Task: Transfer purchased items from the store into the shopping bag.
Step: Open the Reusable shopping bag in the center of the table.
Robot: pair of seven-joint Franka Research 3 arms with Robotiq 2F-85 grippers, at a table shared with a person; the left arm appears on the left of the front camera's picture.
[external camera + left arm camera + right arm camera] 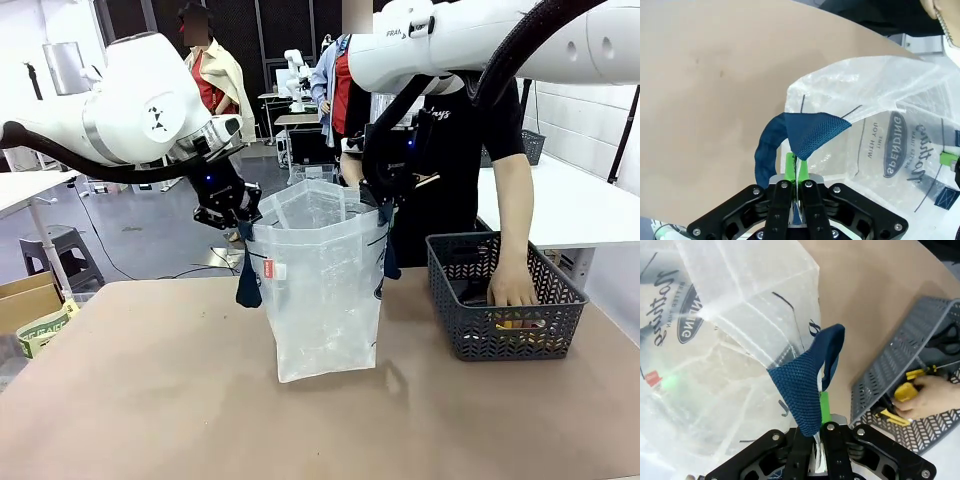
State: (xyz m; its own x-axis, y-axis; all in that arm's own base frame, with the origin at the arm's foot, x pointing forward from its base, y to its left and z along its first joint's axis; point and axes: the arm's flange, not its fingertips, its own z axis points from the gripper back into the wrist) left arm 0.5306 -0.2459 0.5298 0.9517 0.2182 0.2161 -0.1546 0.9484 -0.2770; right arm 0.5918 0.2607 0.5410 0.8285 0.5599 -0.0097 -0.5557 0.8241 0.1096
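At the middle of the tan surface [150, 400] stands the translucent whitish plastic shopping bag [325, 290] with navy lettering and a small red tag, upright and held open at the top. The left jaws are clamped on the bag's rim at the navy blue strap handle [805, 132], with the plastic pinched between the green pads [790, 164]. The right jaws are pressed together on the opposite rim, at the other navy strap [807, 390]. Between them the mouth gapes upward.

Just to the robot's right of the bag sits a dark grey lattice plastic basket [445, 300]. A person's hand [512, 288] reaches down into it and rests on small tools, one of them yellow [905, 390]. Whether anything lies in the bag yet cannot be told through its cloudy walls.

The step in hand looks like picking an item out of the basket while the robot serves as bag holder. The next move probably calls for both arms to hold the rim taut and level, mouth wide, so that the hand can drop a tool in without snagging a strap.
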